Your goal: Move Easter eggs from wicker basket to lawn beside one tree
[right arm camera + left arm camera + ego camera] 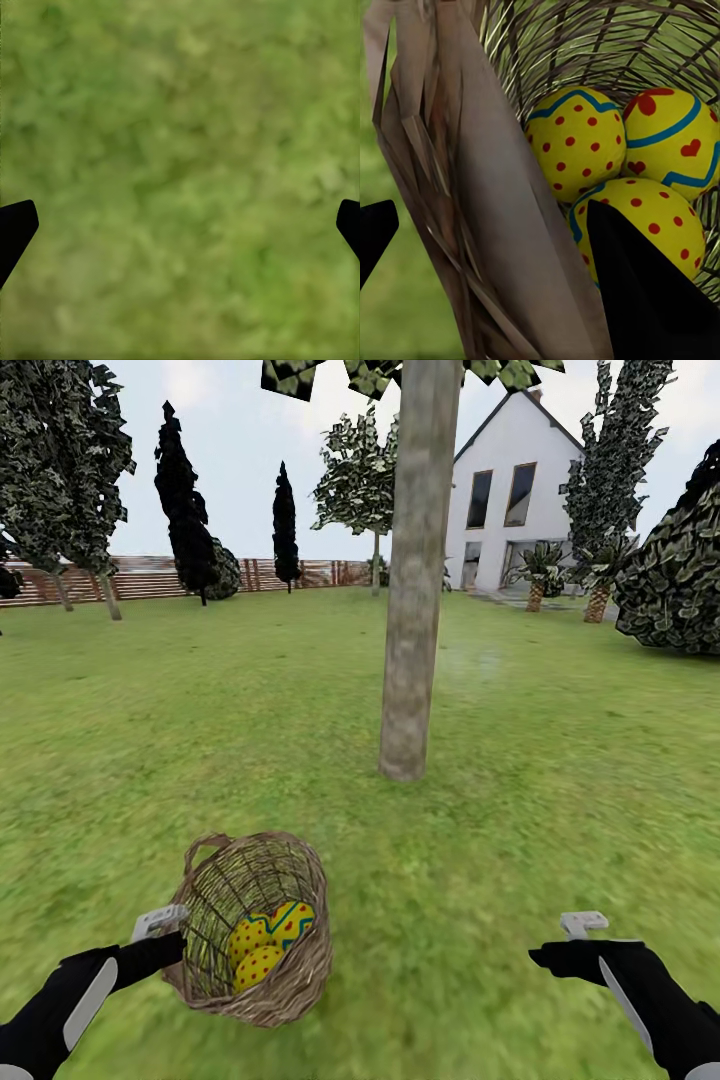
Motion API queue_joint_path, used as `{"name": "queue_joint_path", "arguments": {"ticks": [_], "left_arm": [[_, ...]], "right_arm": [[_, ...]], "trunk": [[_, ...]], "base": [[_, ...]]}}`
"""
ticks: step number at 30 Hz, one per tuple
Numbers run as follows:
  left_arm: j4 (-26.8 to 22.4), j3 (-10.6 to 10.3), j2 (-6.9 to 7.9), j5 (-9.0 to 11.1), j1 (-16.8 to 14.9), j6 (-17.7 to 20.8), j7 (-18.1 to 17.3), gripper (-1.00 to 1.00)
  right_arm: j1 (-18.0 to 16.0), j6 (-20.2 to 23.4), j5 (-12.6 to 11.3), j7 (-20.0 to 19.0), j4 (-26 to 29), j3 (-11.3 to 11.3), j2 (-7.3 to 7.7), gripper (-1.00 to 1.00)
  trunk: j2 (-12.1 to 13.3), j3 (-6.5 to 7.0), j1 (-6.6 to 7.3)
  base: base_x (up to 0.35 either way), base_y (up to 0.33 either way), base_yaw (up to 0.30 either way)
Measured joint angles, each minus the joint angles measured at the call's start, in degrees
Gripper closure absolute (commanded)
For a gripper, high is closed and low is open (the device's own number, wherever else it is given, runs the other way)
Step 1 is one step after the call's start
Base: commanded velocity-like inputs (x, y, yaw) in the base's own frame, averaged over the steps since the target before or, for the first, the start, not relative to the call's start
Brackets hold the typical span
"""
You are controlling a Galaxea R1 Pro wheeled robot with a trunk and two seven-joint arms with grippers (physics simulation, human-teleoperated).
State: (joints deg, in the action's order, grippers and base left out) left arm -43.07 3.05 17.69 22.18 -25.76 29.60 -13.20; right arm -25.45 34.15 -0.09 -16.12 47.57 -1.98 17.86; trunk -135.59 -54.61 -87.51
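Note:
The wicker basket [290,980] hangs tilted low over the lawn [480,840], its mouth turned up toward me. Three Easter eggs lie inside it, yellow with red dots and blue bands: one [577,142], a second [671,142] with red hearts, and a third [645,221] lowest. They show as a cluster of eggs [268,942] in the head view. My left gripper [178,938] straddles the basket's wall [502,225], one finger [645,300] inside and one finger [373,232] outside. My right gripper [582,935] is open over bare grass [180,150]. The tree [410,620] stands just beyond the basket.
A brown slatted fence [140,578] runs along the back left, with dark narrow trees [185,510] in front of it. At the back right stands a white house [515,500], and a dense bush [675,575] is at the right edge. Grass stretches wide on both sides of the trunk.

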Motion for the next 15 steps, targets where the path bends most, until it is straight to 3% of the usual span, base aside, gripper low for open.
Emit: {"name": "queue_joint_path", "arguments": {"ticks": [9, 15], "left_arm": [[0.09, -0.01, -0.17, 0.02, -0.01, -0.06, 0.00, 1.00], [0.29, -0.03, -1.28, -0.17, 0.00, -0.58, 0.06, 1.00]], "right_arm": [[-0.01, 0.00, 0.00, 0.02, 0.00, 0.00, -0.10, -1.00], [0.01, 0.00, 0.05, 0.03, 0.00, 0.00, -0.10, -1.00]], "trunk": [[0.00, 0.00, 0.00], [0.00, 0.00, 0.00]], "base": [[0.000, 0.000, 0.000], [0.000, 0.000, 0.000]]}}
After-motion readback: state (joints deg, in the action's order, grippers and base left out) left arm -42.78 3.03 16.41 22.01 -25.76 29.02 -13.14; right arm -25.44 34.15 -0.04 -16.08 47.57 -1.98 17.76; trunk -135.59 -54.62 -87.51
